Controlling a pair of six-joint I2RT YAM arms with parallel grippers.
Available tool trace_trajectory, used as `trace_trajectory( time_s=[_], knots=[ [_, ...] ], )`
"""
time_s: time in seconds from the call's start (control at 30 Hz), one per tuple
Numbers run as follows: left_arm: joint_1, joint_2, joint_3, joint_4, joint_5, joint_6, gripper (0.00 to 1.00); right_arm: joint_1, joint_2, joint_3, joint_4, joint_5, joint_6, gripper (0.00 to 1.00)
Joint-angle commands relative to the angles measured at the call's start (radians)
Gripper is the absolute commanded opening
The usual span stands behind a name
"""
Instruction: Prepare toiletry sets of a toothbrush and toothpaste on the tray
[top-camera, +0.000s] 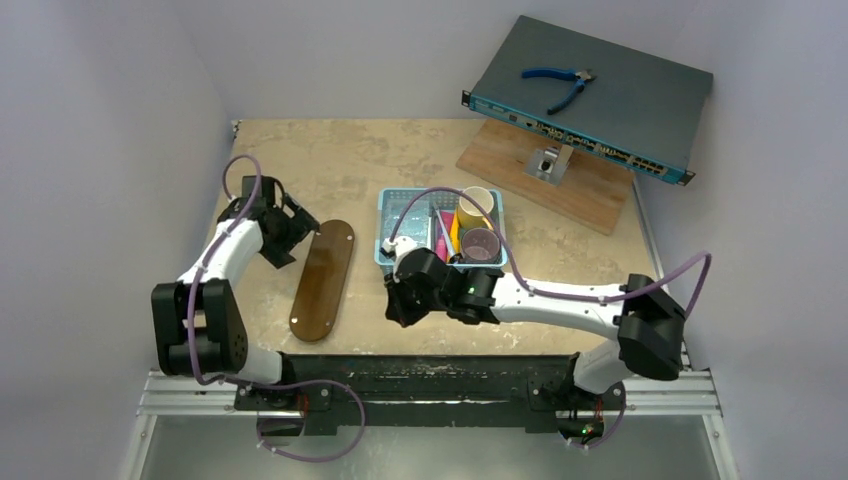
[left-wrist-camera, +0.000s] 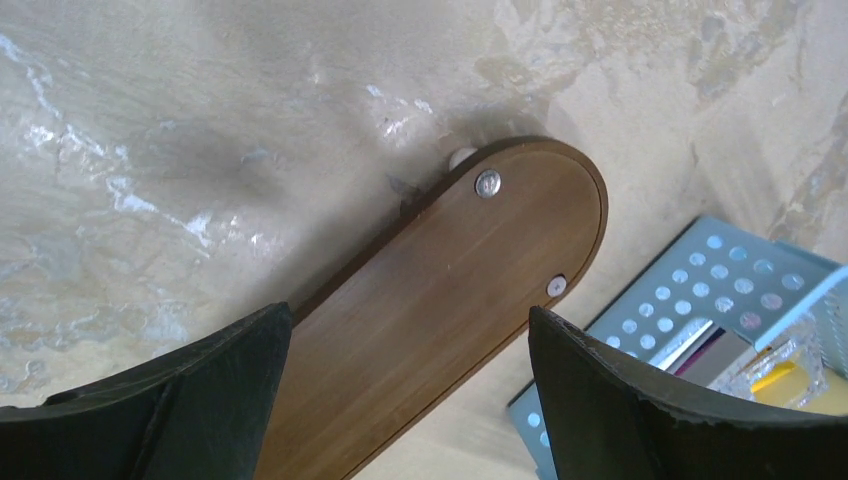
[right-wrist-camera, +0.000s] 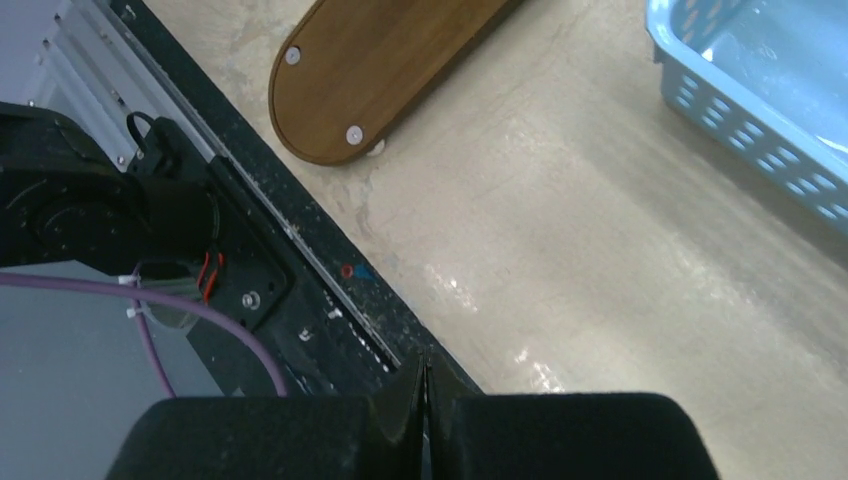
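1. The step in hand looks like the very first fetch. The tray (top-camera: 323, 280) lies bare on the bench (top-camera: 380, 150), between the two arms, with no tube or brush on it.
2. The pink tube (top-camera: 441, 238) and the yellow tube (top-camera: 455, 232) lie in the blue basket (top-camera: 440, 190), just beside the purple cup (top-camera: 481, 246) and the cream cup (top-camera: 476, 203). The thin brushes are too small to pick out among them.
3. The right hand (right-wrist-camera: 425, 372) has its fingers pressed together with nothing between them (no tube, no brush). It hangs over bare bench near the basket's near-left corner, tilted toward the front rail.
4. The left hand (left-wrist-camera: 408, 325) is spread wide and holds nothing. It hovers above the far rounded end of the tray.
5. Judging from this, the next move calls for the right hand to keep its fingers shut and move left to the near part of the tray. For a later fetch, it should come down on one tube along its narrow width, clear of the cups.
6. The risk I see is crowding. The tubes sit tight against the cups and the basket wall, so a slanted approach could nudge a cup or pinch two things at once.
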Motion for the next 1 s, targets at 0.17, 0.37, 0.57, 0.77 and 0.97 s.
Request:
trace_trajectory(
  time_s=[0.17,0.37,0.57,0.77,0.97],
  knots=[
    [0.018,0.152,0.124,0.083,0.001,-0.007,0.87,0.048,0.167,0.149,0.096,0.031,0.041,0.00],
    [0.018,0.241,0.174,0.137,0.053,0.005,0.87,0.061,0.271,0.213,0.102,0.014,0.047,0.00],
    [0.018,0.316,0.220,0.164,0.097,0.004,0.83,0.066,0.356,0.264,0.115,0.017,0.062,0.00],
    [0.017,0.373,0.258,0.180,0.135,0.018,0.81,0.068,0.429,0.297,0.119,0.019,0.075,0.00],
    [0.017,0.399,0.259,0.221,0.187,0.028,0.78,0.069,0.509,0.347,0.119,0.014,0.086,0.00]
  ],
)
